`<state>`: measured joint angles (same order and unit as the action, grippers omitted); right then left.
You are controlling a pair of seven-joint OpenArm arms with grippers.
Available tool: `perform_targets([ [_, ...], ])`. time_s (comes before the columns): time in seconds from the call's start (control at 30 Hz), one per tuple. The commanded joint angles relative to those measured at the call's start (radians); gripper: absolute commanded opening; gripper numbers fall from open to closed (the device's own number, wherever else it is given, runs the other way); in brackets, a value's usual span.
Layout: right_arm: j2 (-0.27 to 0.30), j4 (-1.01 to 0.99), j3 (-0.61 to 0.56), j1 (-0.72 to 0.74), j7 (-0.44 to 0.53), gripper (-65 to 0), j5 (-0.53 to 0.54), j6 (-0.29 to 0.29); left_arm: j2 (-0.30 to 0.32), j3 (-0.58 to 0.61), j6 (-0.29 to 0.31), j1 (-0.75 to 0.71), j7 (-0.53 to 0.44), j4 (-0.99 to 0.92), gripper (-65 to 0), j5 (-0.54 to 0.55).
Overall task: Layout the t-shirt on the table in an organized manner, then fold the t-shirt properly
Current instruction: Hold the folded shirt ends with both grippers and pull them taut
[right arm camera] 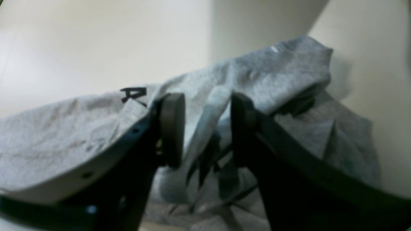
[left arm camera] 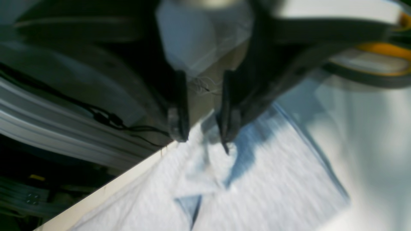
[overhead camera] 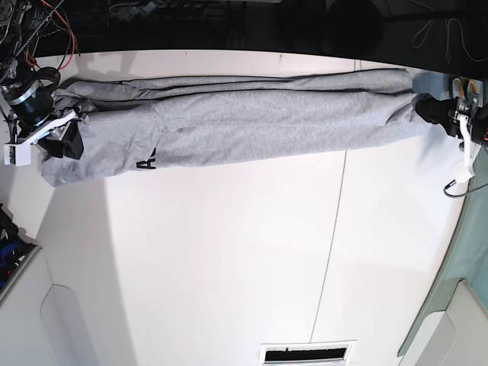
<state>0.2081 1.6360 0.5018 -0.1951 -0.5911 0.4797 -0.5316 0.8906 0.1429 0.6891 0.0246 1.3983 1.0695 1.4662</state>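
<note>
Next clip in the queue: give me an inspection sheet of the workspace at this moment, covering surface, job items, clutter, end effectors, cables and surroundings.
Surface: white table, thin dark seam running across it.
Job's things: grey t-shirt stretched in a long, creased band along the far edge; black lettering partly showing near one end.
Clutter: orange-and-black looped item beside the left end effector.
End effectors: left end effector open just above the shirt edge; right end effector open, a fold of fabric between its fingers but not pinched.
Cables: red and dark wires behind the table's corner; a black cable below the table edge.
Surroundings: dark area beyond the far edge, details unclear.
</note>
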Motion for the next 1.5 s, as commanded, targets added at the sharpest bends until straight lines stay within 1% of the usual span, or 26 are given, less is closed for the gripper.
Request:
perform_targets([
  [0.0, 0.013, 0.016, 0.006, 0.015, 0.019, -41.2, 0.019, -0.003, 0.029, -0.011, 0.009, 0.007, -0.002, 0.010, -42.6, 0.017],
  [0.1, 0.013, 0.022, 0.006, 0.026, 0.011, -41.2, 0.039, -0.003, 0.030, -0.036, 0.009, 0.005, -0.002, 0.010, -42.4, 0.017],
  [0.23, 0.011, 0.041, 0.006, 0.026, -0.032, -41.3, 0.111, -0.004, 0.029, -0.143, 0.009, -0.010, -0.003, 0.010, -42.4, 0.017],
  [0.27, 0.010, 0.048, 0.006, 0.026, -0.041, -42.5, 0.125, -0.004, 0.028, -0.172, 0.009, -0.017, -0.003, 0.010, -42.4, 0.017],
  [0.3, 0.010, 0.053, 0.004, 0.026, -0.043, -45.9, 0.137, -0.008, 0.027, -0.199, 0.009, -0.027, -0.003, 0.010, -42.3, 0.017],
  [0.33, 0.010, 0.056, 0.004, 0.026, -0.043, -51.7, 0.146, -0.008, 0.024, -0.220, 0.009, -0.037, -0.003, 0.010, -41.1, 0.017],
  [0.37, 0.010, 0.056, 0.004, 0.028, -0.043, -59.5, 0.150, -0.008, 0.023, -0.236, 0.009, -0.048, -0.003, 0.010, -38.7, 0.017],
  [0.4, 0.010, 0.056, 0.004, 0.032, -0.045, -65.0, 0.149, -0.008, 0.022, -0.246, 0.009, -0.058, -0.004, 0.010, -35.9, 0.017],
  [0.47, 0.007, 0.056, 0.003, 0.034, -0.046, -65.0, 0.149, -0.013, 0.019, -0.264, 0.009, -0.080, -0.011, 0.010, -31.8, 0.017],
  [0.53, 0.005, 0.056, -0.002, 0.034, -0.046, -65.0, 0.147, -0.016, 0.011, -0.274, 0.009, -0.096, -0.017, 0.010, -31.4, 0.017],
  [0.63, 0.005, 0.050, -0.019, 0.034, -0.046, -65.0, 0.120, -0.016, -0.016, -0.275, 0.009, -0.097, -0.019, 0.010, -31.4, 0.017],
  [0.7, 0.005, 0.047, -0.039, 0.034, -0.046, -65.0, 0.090, -0.016, -0.040, -0.275, 0.009, -0.097, -0.049, 0.010, -31.4, 0.002],
  [0.8, 0.005, 0.037, -0.070, 0.034, -0.046, -65.0, 0.052, -0.015, -0.075, -0.275, 0.009, -0.097, -0.149, 0.010, -30.7, -0.154],
  [0.83, 0.005, 0.032, -0.079, 0.034, -0.046, -65.0, 0.050, -0.015, -0.086, -0.275, 0.009, -0.097, -0.170, 0.010, -30.0, -0.188],
  [0.97, 0.005, 0.001, -0.108, 0.034, -0.045, -65.0, 0.051, -0.015, -0.129, -0.275, 0.009, -0.097, -0.207, 0.010, -29.7, -0.277],
  [1.07, 0.005, -0.020, -0.124, 0.034, -0.042, -65.0, 0.050, -0.015, -0.151, -0.275, 0.009, -0.097, -0.267, 0.010, -29.5, -0.361],
  [1.27, 0.005, -0.068, -0.126, 0.034, -0.028, -65.0, 0.031, -0.015, -0.159, -0.275, 0.009, -0.097, -0.315, 0.010, -29.5, -0.477],
  [1.47, 0.005, -0.136, -0.126, 0.034, -0.003, -65.0, 0.025, -0.015, -0.159, -0.275, 0.009, -0.097, -0.330, 0.010, -29.5, -0.492],
])
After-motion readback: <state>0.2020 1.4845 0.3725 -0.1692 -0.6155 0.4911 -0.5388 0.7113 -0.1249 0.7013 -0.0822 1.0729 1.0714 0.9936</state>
